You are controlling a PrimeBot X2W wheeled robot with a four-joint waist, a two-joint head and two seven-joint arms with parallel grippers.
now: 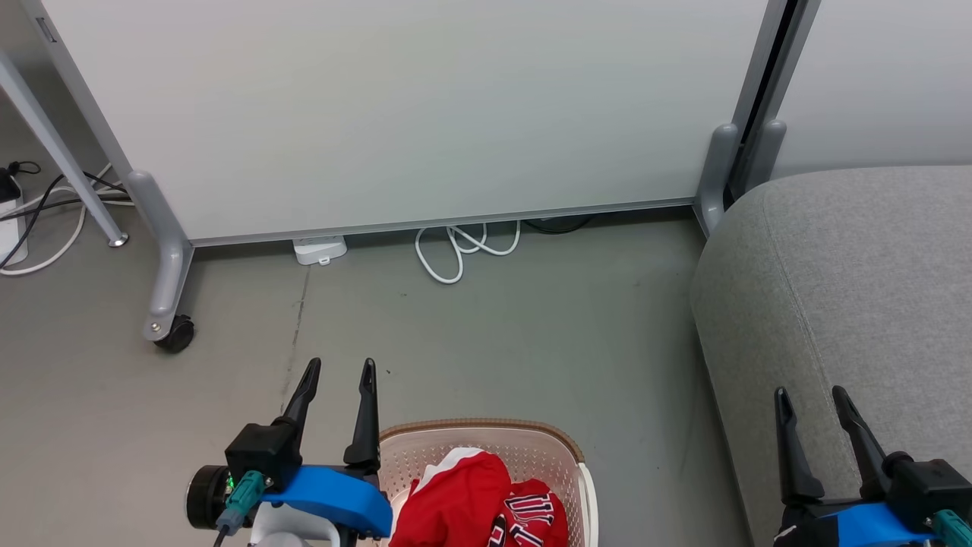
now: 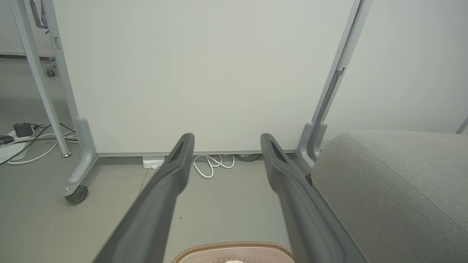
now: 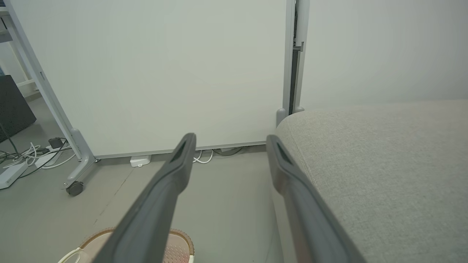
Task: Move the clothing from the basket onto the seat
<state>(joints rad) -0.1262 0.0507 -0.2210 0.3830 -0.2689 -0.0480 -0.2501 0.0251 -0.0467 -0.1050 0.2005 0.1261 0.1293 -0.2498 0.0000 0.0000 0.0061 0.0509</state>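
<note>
Both sets of jaws are standing spread wide and gripping nothing, while the clothing is lying in the basket (image 1: 486,425).

The left jaws are hanging above the grey floor (image 1: 493,342), with the cream perforated basket sitting just to their right and nearer the robot; in the left wrist view its brown rim is showing low between the two dark fingers (image 2: 172,182). Inside it, the plain red garment with white trim (image 1: 456,494) is bunching up nearest the left jaws, and the red jersey with lettering (image 1: 535,516) is lying against its far side. The right jaws are hovering over the near edge of the grey seat (image 1: 850,289), well apart from the basket. Beyond both jaws a pale partition panel (image 1: 410,114) is standing on a caster (image 1: 176,333), with a coiled white cable (image 1: 456,254) at its foot.
</note>
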